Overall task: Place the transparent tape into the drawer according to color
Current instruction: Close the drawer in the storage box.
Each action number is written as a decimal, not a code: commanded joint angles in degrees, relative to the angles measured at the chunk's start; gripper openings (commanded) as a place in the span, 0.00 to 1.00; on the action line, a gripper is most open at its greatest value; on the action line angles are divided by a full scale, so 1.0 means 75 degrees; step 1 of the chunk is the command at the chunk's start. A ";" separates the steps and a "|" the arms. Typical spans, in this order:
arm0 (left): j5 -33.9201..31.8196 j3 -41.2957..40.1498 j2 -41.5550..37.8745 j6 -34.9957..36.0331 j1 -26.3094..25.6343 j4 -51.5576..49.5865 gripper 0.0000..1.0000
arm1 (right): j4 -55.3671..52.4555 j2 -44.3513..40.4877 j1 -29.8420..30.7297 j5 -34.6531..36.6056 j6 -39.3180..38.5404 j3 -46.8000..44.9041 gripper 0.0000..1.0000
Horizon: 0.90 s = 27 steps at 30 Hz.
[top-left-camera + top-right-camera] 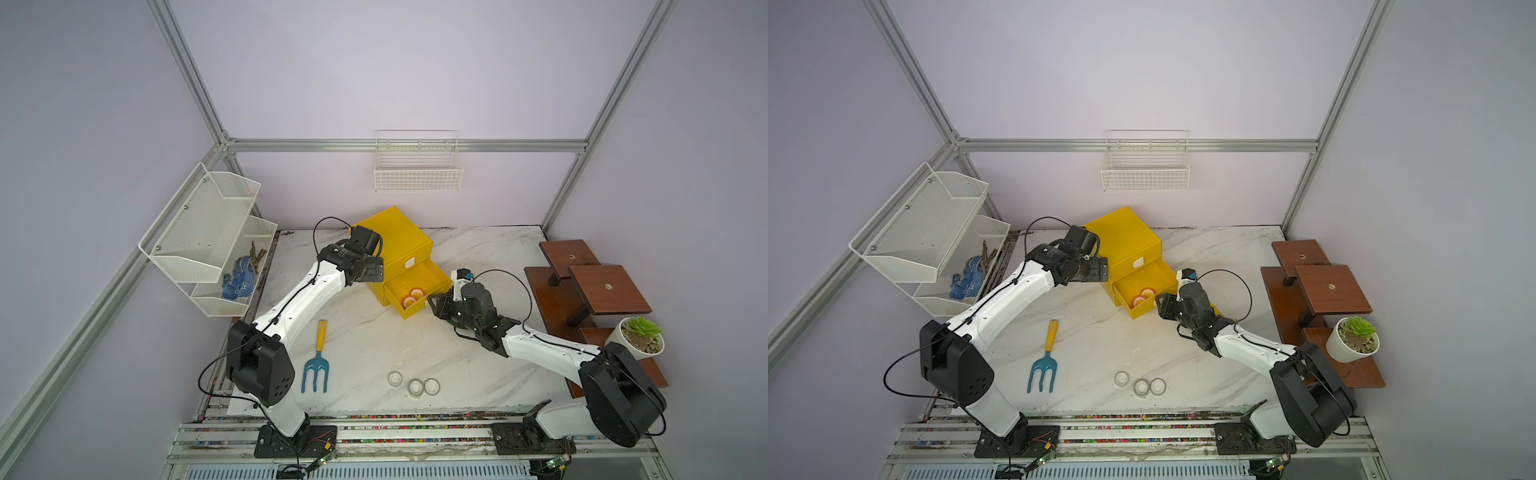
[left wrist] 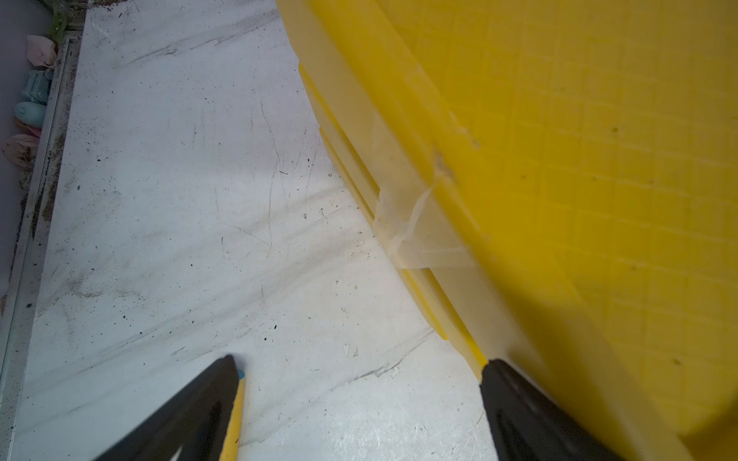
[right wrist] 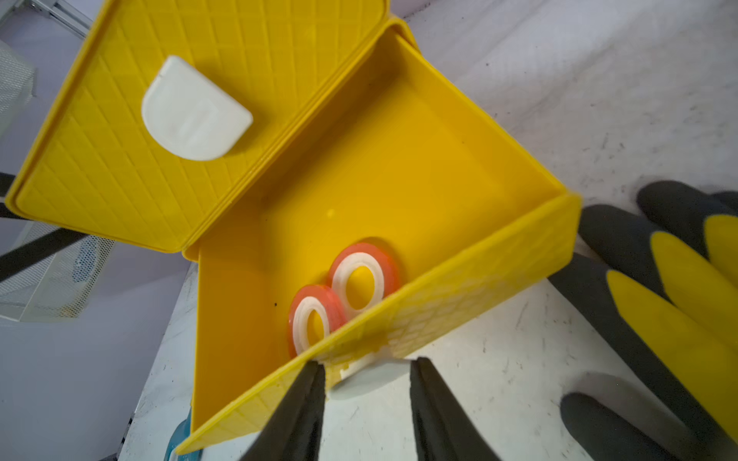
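Observation:
The yellow cabinet [image 1: 395, 237] [image 1: 1125, 237] stands at the back of the table. Its lower drawer [image 1: 419, 277] [image 3: 399, 179] is pulled out, with two orange-red tape rolls [image 1: 417, 294] [image 3: 361, 275] lying near its front wall. My right gripper [image 1: 432, 301] [image 3: 367, 363] sits at that front wall, shut on the drawer's white tab handle [image 3: 359, 373]. My left gripper [image 1: 372, 272] [image 2: 359, 361] stands wide open and holds nothing; one of its fingers [image 2: 519, 411] is against the cabinet's side [image 2: 559, 159]. Three clear tape rolls [image 1: 415, 387] [image 1: 1141, 387] lie near the table's front edge.
A grey-and-yellow glove [image 3: 659, 279] lies beside the drawer under my right arm. A teal garden fork [image 1: 318, 357] lies front left. A white mesh rack [image 1: 208, 241] holds a blue glove [image 1: 239, 278]. At the right stand a wooden step shelf [image 1: 590, 282] and a potted plant [image 1: 640, 340]. A wire basket [image 1: 417, 166] hangs on the back wall.

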 commanded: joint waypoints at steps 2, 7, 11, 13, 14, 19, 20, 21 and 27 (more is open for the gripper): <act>0.0229 -0.0106 -0.0016 -0.0130 0.0040 0.0382 0.99 | 0.1152 0.0747 0.0094 -0.0243 0.0177 0.0548 0.40; 0.0263 -0.0248 -0.0055 -0.0118 0.0110 0.0384 0.99 | 0.1807 0.1725 0.0178 -0.0286 0.0441 0.1161 0.40; 0.0340 -0.0367 -0.0074 -0.0106 0.0191 0.0396 0.99 | 0.2209 0.2317 0.0233 -0.0254 0.0701 0.1531 0.40; 0.0420 -0.0391 -0.0074 -0.0086 0.0208 0.0407 0.99 | 0.2243 0.2558 0.0277 -0.0223 0.0774 0.1737 0.40; 0.0459 -0.0403 -0.0074 -0.0083 0.0225 0.0407 0.99 | 0.2232 0.2689 0.0302 -0.0194 0.0791 0.1845 0.39; 0.0714 -0.0478 -0.0054 0.0001 0.0227 0.0476 0.99 | 0.2243 0.3074 0.0415 -0.0099 0.0829 0.2200 0.39; 0.0753 -0.0495 -0.0031 0.0001 0.0228 0.0501 0.99 | 0.2243 0.3126 0.0432 -0.0087 0.0828 0.2253 0.39; 0.0778 -0.0497 -0.0016 -0.0001 0.0228 0.0501 0.99 | 0.2222 0.3170 0.0443 -0.0075 0.0817 0.2300 0.40; 0.0815 -0.0476 -0.0083 0.0020 0.0234 0.0489 0.99 | 0.1897 0.2675 0.0449 0.0025 0.0776 0.1956 0.50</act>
